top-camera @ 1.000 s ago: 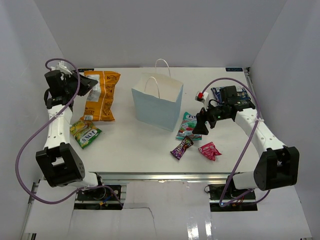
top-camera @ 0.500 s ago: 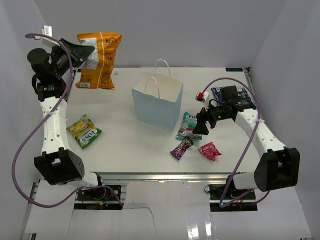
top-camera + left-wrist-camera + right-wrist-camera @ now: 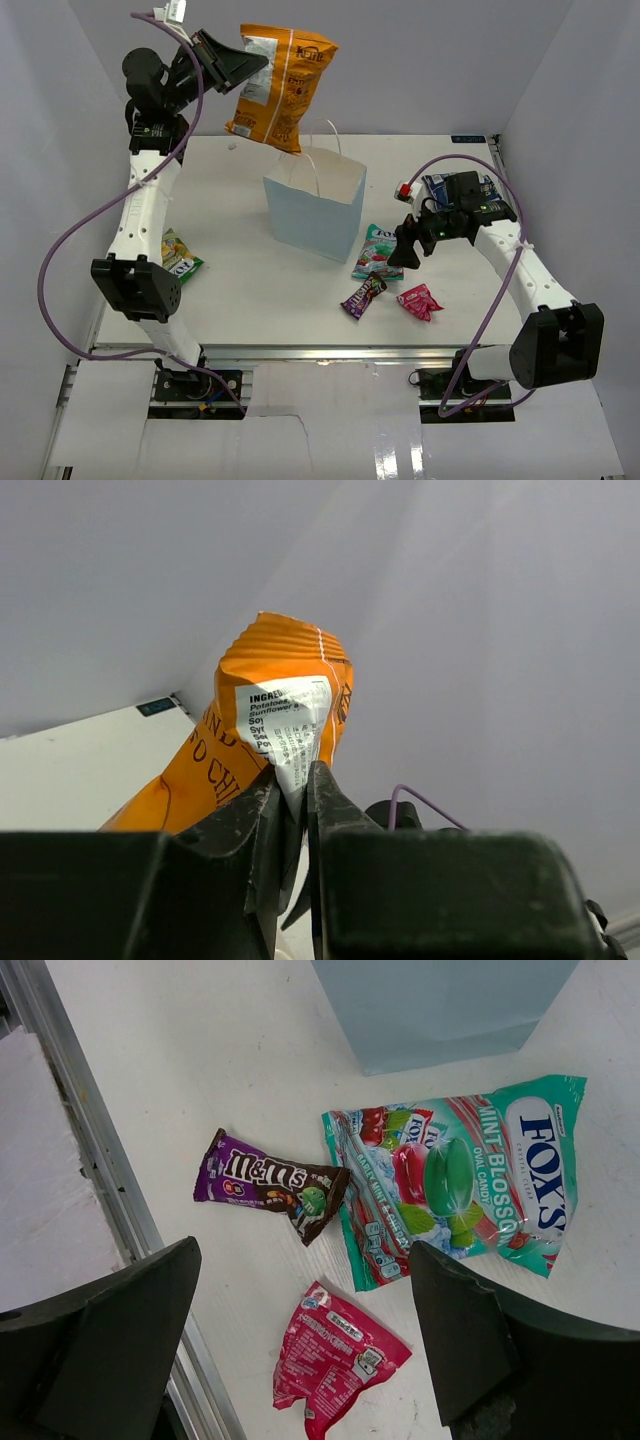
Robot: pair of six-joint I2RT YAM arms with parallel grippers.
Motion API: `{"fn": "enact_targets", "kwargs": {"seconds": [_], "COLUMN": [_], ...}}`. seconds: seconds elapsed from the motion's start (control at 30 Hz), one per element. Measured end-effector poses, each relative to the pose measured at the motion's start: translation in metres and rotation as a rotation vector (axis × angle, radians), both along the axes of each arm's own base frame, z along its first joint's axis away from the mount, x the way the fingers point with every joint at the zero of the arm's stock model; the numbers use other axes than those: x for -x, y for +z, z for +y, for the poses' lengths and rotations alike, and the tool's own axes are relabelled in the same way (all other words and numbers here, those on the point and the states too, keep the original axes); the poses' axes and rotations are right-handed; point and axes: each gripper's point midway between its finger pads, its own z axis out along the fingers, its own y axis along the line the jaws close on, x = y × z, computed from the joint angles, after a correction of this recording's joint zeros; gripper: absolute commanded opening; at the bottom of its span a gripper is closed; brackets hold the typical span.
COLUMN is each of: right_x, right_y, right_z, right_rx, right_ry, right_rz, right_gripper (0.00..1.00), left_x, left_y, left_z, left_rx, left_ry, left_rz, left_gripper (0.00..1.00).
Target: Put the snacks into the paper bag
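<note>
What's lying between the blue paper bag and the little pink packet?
The teal packet lies between the bag and the pink packet. The right wrist view shows it best, and the top view shows it too.

Two loop handles (image 3: pixel 324 121) partly bar the open paper bag (image 3: pixel 305 215).

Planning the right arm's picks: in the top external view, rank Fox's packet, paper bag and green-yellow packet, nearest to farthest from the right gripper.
1. Fox's packet, just left of the right gripper.
2. Paper bag, mid-table.
3. Green-yellow packet, far left edge.
</note>
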Motion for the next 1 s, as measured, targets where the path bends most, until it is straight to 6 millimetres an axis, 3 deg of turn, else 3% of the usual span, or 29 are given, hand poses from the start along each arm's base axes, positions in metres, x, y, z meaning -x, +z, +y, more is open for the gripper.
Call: {"fn": "enact_targets", "kwargs": {"seconds": [0.27, 0.47, 0.6, 0.8, 0.83, 0.87, 0.9, 0.97, 1.0], "right_x": [-0.001, -0.002, -0.004, -0.004, -0.004, -0.004, -0.004, -0.004, -0.004], "right_y": [0.003, 0.003, 0.003, 0.005, 0.005, 0.005, 0.005, 0.005, 0.005], "right_z": [-0.004, -0.005, -0.007, -0.009, -0.010, -0.010, -0.010, -0.010, -0.010], "right_rx": [0.000, 0.000, 0.001, 0.001, 0.001, 0.001, 0.001, 0.001, 0.001], "right_ry": [-0.014, -0.020, -0.028, -0.036, -0.036, -0.037, -0.036, -0.036, -0.036], "right_rz": [-0.012, -0.012, -0.013, -0.021, -0.022, -0.023, -0.024, -0.023, -0.024], "right_gripper": [0.90, 0.90, 0.90, 0.90, 0.90, 0.90, 0.90, 0.90, 0.90], "left_x": [0.021, 0.037, 0.039, 0.023, 0.021, 0.019, 0.019, 0.017, 0.018], "left_y": [0.003, -0.009, -0.032, -0.096, -0.106, -0.115, -0.121, -0.132, -0.134], "left_z": [-0.047, -0.086, -0.105, -0.110, -0.110, -0.111, -0.111, -0.111, -0.111], "left_rx": [0.010, 0.006, -0.007, -0.030, -0.034, -0.036, -0.038, -0.037, -0.037], "left_ry": [-0.110, -0.193, -0.226, -0.219, -0.217, -0.217, -0.217, -0.217, -0.221], "left_rz": [0.005, 0.026, 0.067, 0.186, 0.209, 0.221, 0.233, 0.250, 0.252], "left_gripper": [0.00, 0.00, 0.00, 0.00, 0.03, 0.20, 0.30, 0.49, 0.53]}}
